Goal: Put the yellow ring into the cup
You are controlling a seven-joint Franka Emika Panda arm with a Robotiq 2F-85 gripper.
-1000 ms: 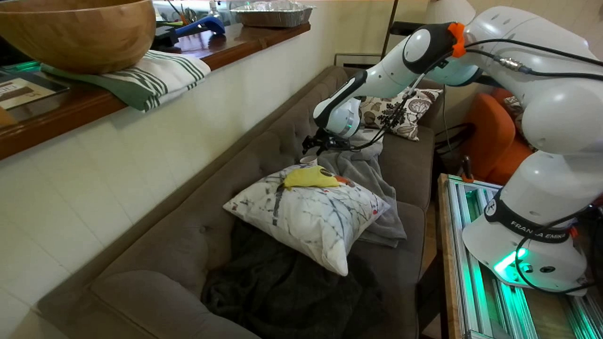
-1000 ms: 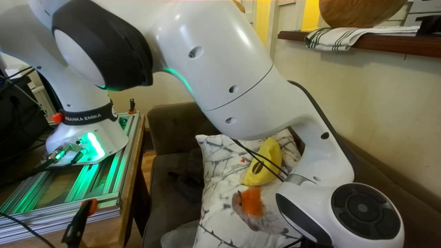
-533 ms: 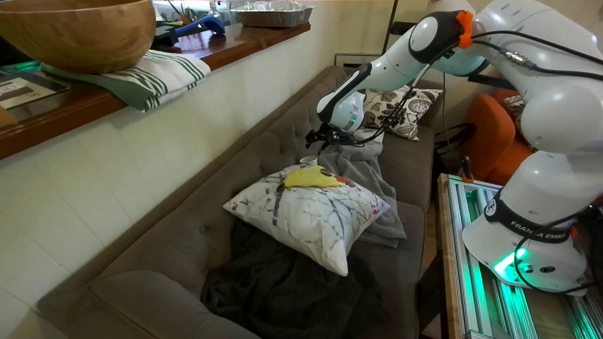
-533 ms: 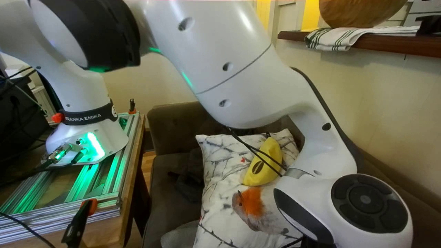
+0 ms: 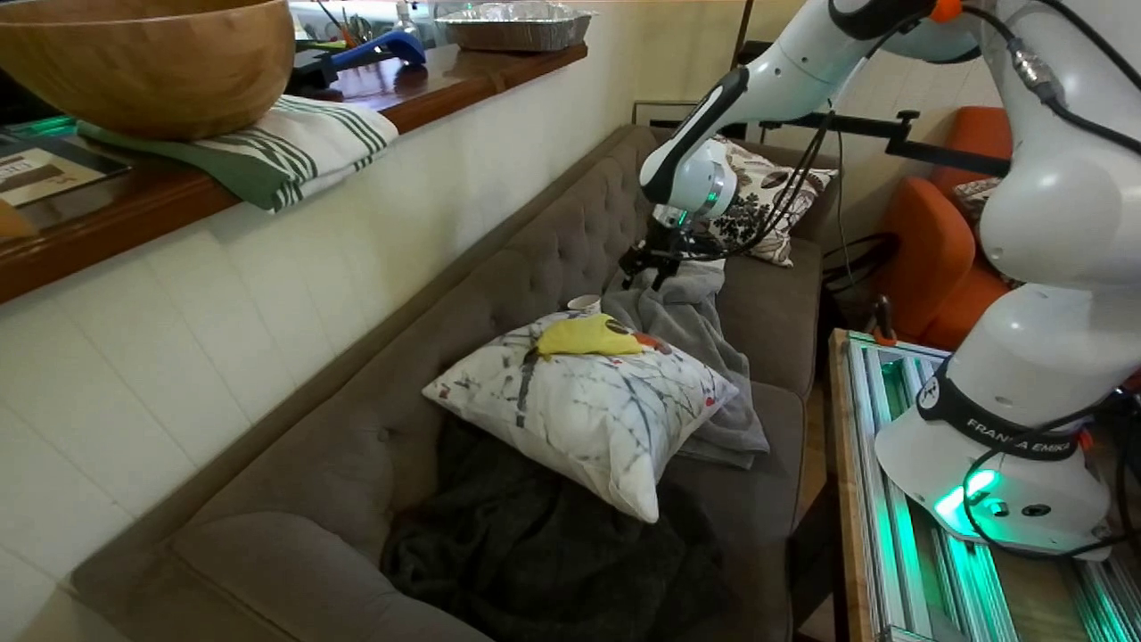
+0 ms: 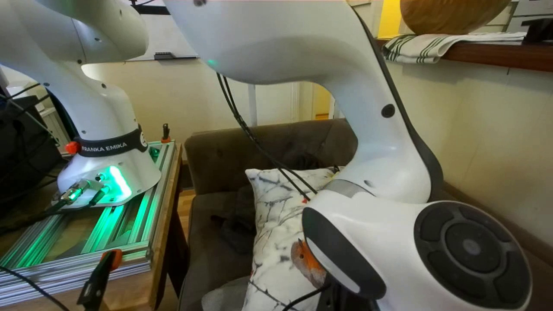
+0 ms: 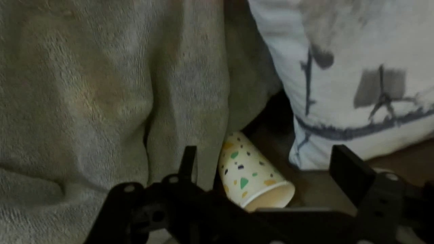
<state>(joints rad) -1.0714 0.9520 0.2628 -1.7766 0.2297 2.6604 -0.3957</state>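
Note:
No yellow ring shows in the current frames. A yellow banana-shaped soft thing point(image 5: 584, 336) lies on the bird-print pillow point(image 5: 579, 410); in an exterior view point(image 6: 338, 172) the arm hides nearly all of it. A white paper cup point(image 5: 585, 304) stands behind the pillow, by the sofa back. The wrist view shows a cup with green, yellow and dark specks point(image 7: 249, 169), beside the pillow corner and grey blanket; I cannot tell if it is upright or tilted. My gripper point(image 5: 644, 280) is open and empty above the blanket, apart from the cup. Its fingers frame the cup in the wrist view point(image 7: 264, 156).
The sofa point(image 5: 392, 428) runs along the wall. A grey blanket point(image 5: 704, 303) and a dark blanket point(image 5: 544, 553) lie on it. A leaf-print pillow point(image 5: 758, 192) is at the far end. A wooden ledge point(image 5: 499, 71) holds a bowl point(image 5: 160, 62) and a foil tray point(image 5: 513, 27).
My gripper has moved right in an exterior view, away from the cup, and now points more downward. The arm now covers most of the yellow thing in an exterior view. The cup and pillow stay put.

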